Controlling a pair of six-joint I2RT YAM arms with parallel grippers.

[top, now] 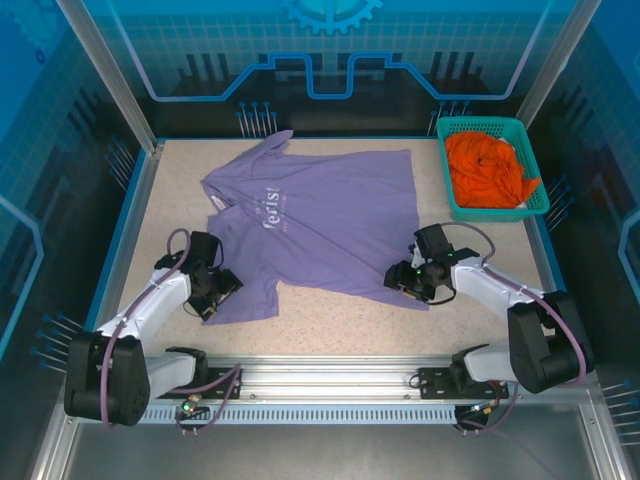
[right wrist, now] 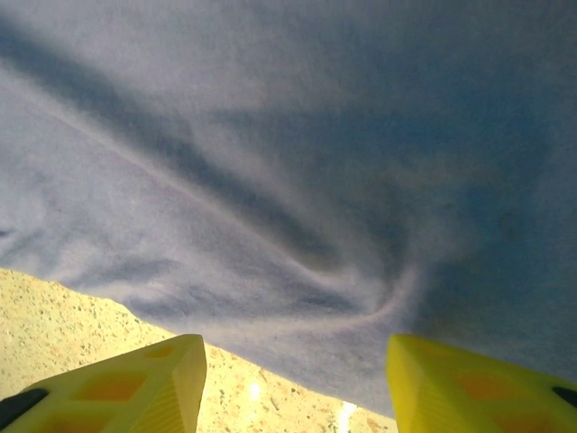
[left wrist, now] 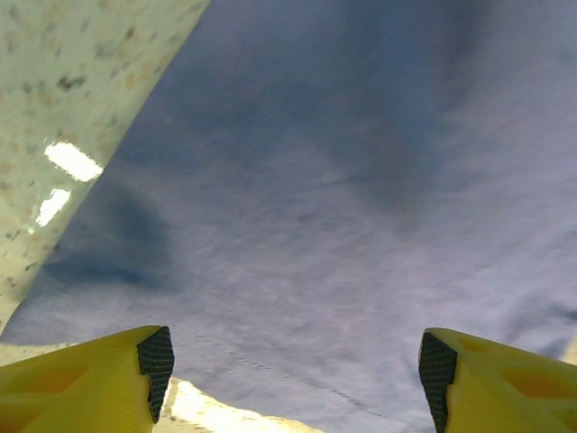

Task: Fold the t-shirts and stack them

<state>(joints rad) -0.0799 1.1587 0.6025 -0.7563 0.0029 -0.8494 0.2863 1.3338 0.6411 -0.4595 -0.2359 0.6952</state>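
Observation:
A lavender-purple t-shirt [top: 320, 215] with white chest lettering lies spread flat on the speckled table [top: 330, 335]. An orange t-shirt [top: 487, 168] sits bunched in the teal basket at the back right. My left gripper [top: 222, 297] hovers open at the shirt's near sleeve; in the left wrist view its yellow fingers [left wrist: 99, 379] stand wide over purple cloth [left wrist: 343, 207]. My right gripper [top: 408, 283] is open at the near-right hem corner, with the hem edge and a fold of cloth [right wrist: 297, 198] lying between its yellow fingers [right wrist: 460, 388].
The teal mesh basket [top: 446, 170] stands against the right side at the back. Blue raised edges border the table. Bare tabletop runs along the near edge between the two arm bases and left of the shirt.

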